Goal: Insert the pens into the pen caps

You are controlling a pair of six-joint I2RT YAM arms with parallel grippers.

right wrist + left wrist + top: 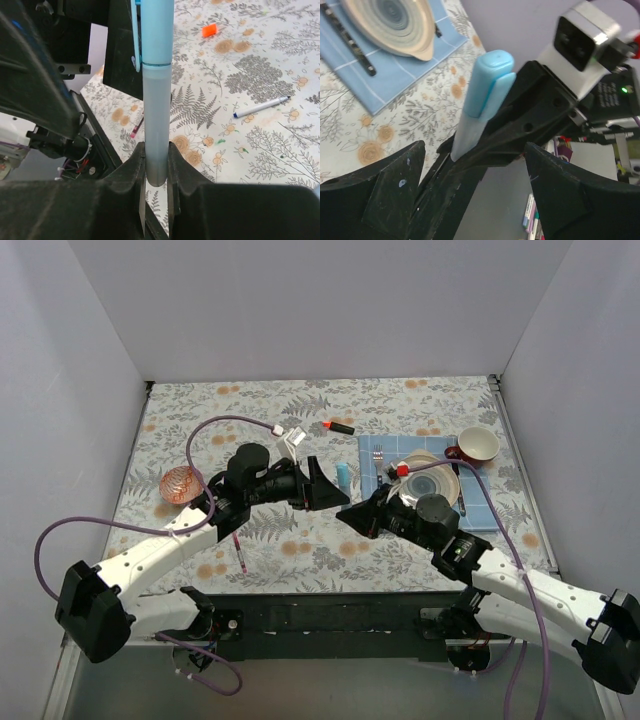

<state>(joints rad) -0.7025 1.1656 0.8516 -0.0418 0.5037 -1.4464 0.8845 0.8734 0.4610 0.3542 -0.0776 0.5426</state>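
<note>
- Seemingly, the light-blue cap [156, 30] is seated on the light-blue marker [157, 125], which is pinched in the right gripper [156, 170].
- The left gripper [475, 150] is spread wide.
- The maroon-red pen [238, 552], by the near edge, is judged left to do.

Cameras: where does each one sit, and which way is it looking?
Top external: high behind the arms, looking down on the table; both arms show.
Left wrist: on the left arm, looking past the open left gripper at the light-blue marker.
Right wrist: on the right arm, looking along the right gripper, shut on that marker.
Shared: both wrist views show the marker.
</note>
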